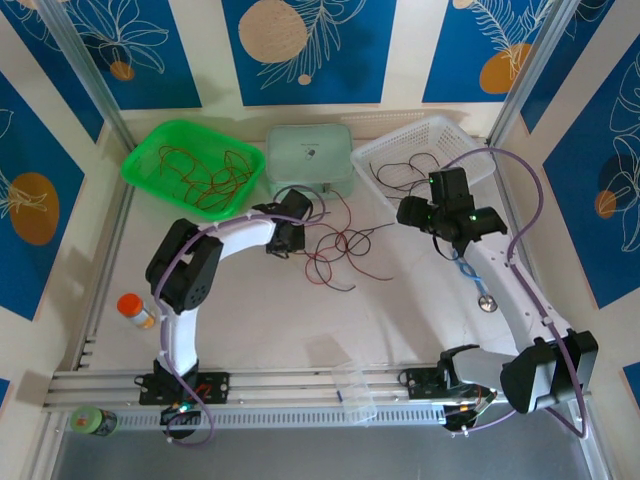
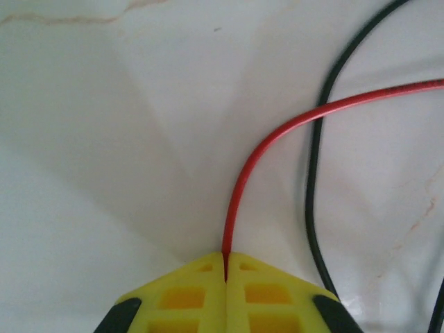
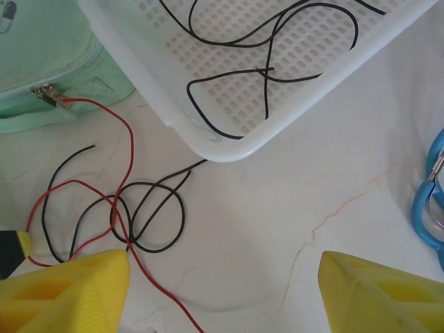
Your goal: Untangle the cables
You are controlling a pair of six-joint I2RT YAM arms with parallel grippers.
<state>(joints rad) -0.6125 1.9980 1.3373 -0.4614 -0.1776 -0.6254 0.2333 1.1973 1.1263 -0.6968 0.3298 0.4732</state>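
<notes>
Cables (image 1: pixel 342 243) lie in a loose knot on the white table (image 1: pixel 300 320), between the two arms and just in front of a mint-green pouch (image 1: pixel 310 155). Red and black strands cross each other several times there. The left gripper (image 2: pixel 225 267) is clenched on one red cable (image 2: pixel 277 135): in the left wrist view the strand runs straight into the seam between its yellow fingers (image 2: pixel 187 295), which meet with no gap. Low against the table, it pinches near one end, probably so the strand can be drawn out lengthwise instead of dragging the whole knot. A black cable (image 2: pixel 316 173) curves just beside the held one and is not caught in the pinch. The right gripper (image 3: pixel 222 291) hangs with its fingers spread wide and nothing between them, above the black loops (image 3: pixel 149 218) near the corner of the white basket (image 3: pixel 208 146). From there it looks placed to pin or lift a black strand while the red one is pulled. The green tray (image 1: pixel 140 158) at the far left holds only red strands and the basket only black ones, so sorting by colour seems to be the plan. Another red strand runs up to the pouch's zipper pull (image 3: pixel 52 96) and could snag there. A light blue looped object (image 3: pixel 427 201) lies off to the right, apart from the knot.
</notes>
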